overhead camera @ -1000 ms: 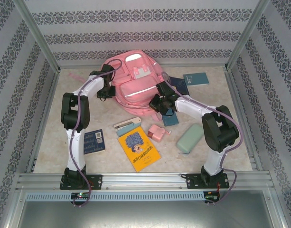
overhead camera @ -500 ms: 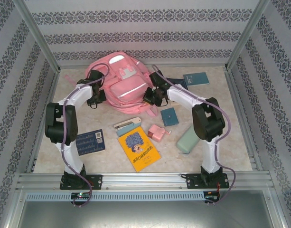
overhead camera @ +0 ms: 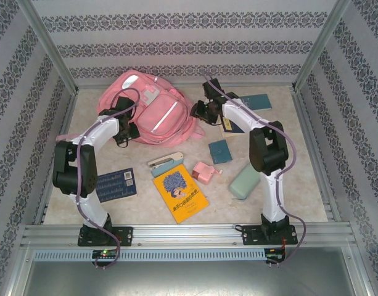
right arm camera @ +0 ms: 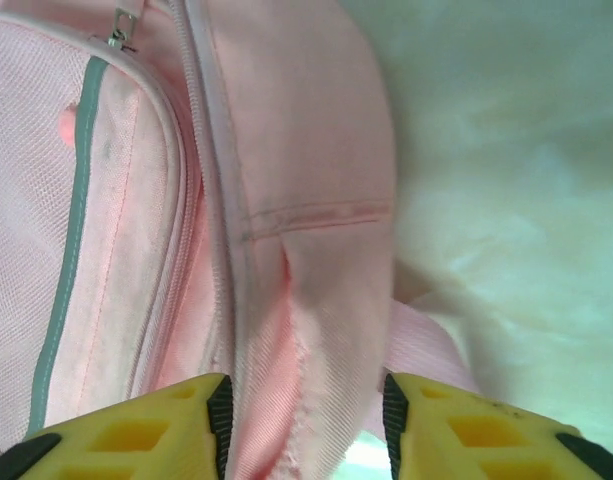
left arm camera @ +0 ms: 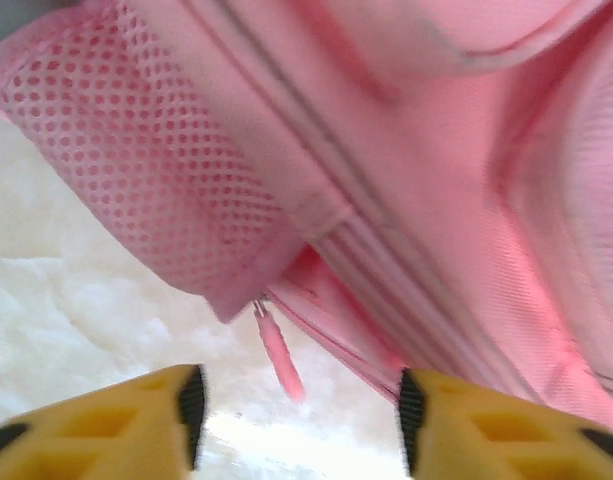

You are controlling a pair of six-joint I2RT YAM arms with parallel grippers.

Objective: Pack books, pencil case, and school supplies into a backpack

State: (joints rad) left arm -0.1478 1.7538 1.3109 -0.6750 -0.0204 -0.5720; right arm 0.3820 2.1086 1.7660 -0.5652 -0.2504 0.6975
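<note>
The backpack (overhead camera: 148, 102) lies at 11 o'clock on the worktop (overhead camera: 299, 154), its top near the far wall and a strap (overhead camera: 66, 136) reaching the 9 o'clock wall. Bare room lies along the 3 o'clock side and in the 9 o'clock strip beside the left arm. The middle toward 6 o'clock is crowded: yellow book (overhead camera: 179, 196), pink box (overhead camera: 204, 172), teal pad (overhead camera: 221, 151) and green case (overhead camera: 246, 180), with a navy book (overhead camera: 116, 184) at 8 o'clock.

A second ago the bag sat at 12 o'clock; it is now farther toward 10 and turned, but the claws hardly moved sideways. A navy book (overhead camera: 236, 125) lies under the right arm, just beside the teal book (overhead camera: 256, 102).

From above, the left claw (overhead camera: 128, 131) is at the bag's 7 o'clock edge and the right claw (overhead camera: 198, 112) at its 3 o'clock edge. The left wrist view adds that the left claw (left arm camera: 301, 400) stands wide on nothing, with a zip pull (left arm camera: 278, 352) hanging before it under a mesh pocket (left arm camera: 136, 170). In its wrist view the right claw (right arm camera: 304, 400) stands apart, a loose fold of bag between the fingers that looks unsqueezed.
</note>
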